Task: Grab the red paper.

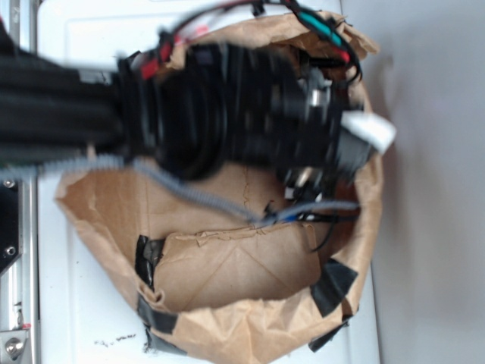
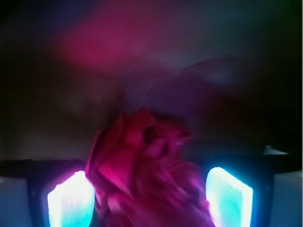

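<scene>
Big brown crumpled paper bag (image 1: 227, 303), patched with black tape, lies open on the white tabletop (image 1: 91, 318) and fills most of the exterior view. Black robot arm (image 1: 68, 106) reaches in from the left across the bag's far half; motion-blurred, grey ribbed cable trailing beneath it. Arm blocks the bag's far interior; near interior shows only brown paper floor.

Wrist view is dark and blurred. Gripper (image 2: 150, 194) jaws stand moderately apart, both glowing cyan-white fingers (image 2: 71, 201) visible left and right. Bright red wrinkled tissue paper wad (image 2: 147, 170) sits between them, filling the gap. Cannot tell whether the pads press it or merely flank it.
</scene>
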